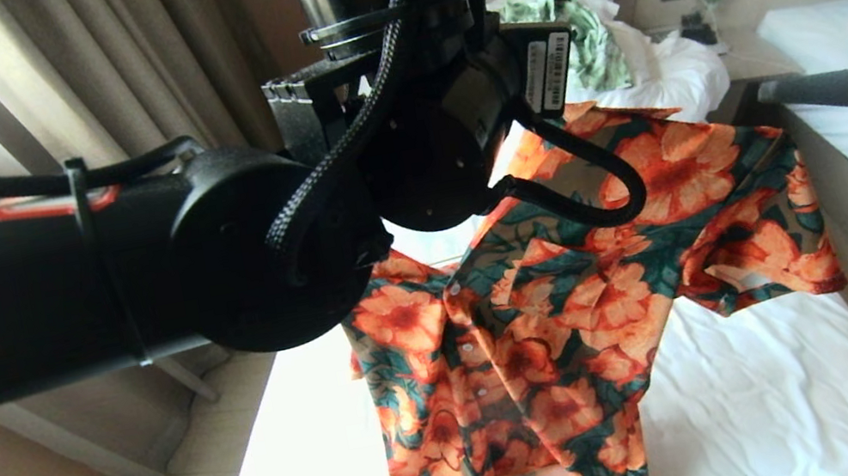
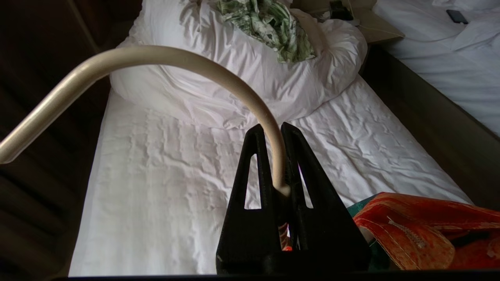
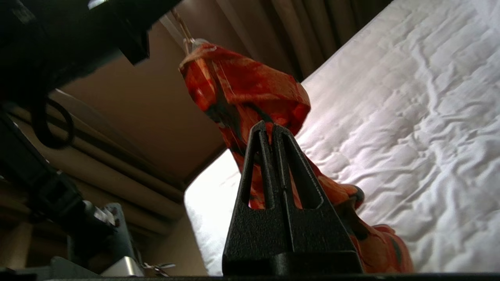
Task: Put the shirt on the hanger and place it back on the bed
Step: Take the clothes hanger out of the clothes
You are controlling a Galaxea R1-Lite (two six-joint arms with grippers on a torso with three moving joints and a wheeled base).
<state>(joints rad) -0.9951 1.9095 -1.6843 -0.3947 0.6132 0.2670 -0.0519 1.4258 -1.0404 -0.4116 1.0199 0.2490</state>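
- Holding the hanger (image 2: 164, 58) by the stem of its hook, the left gripper (image 2: 273, 134) has its jaws closed tight on the cream wire; the hook curves up and away from the fingers, out over the bed (image 2: 164, 187).
- In the head view the left arm fills the left and centre, with the shirt (image 1: 542, 313) hanging below and beyond it, collar up, hem down near the sheet.
- The shirt's long axis runs roughly vertical, with the body draping toward the foot of the bed (image 1: 764, 387) and one sleeve spread out to the robot's right.
- The right gripper (image 3: 272, 128) is pinched shut, and its tips are in free air beside the shirt's sleeve; no cloth is caught between them.
- Seen from the right wrist, the shirt hangs from a point above the fingers, so it looks already carried on the hanger.
- Judgement: the hanging step seems done or nearly so, and what remains is lowering the load flat onto the sheet. The bed lies directly under and ahead of the left hand, which is the nearer arm for that move.
- No real containers here; the bed bears a bunched white duvet (image 2: 254, 74) at the head end, with a leaf-print cloth (image 2: 269, 27) on top of it.
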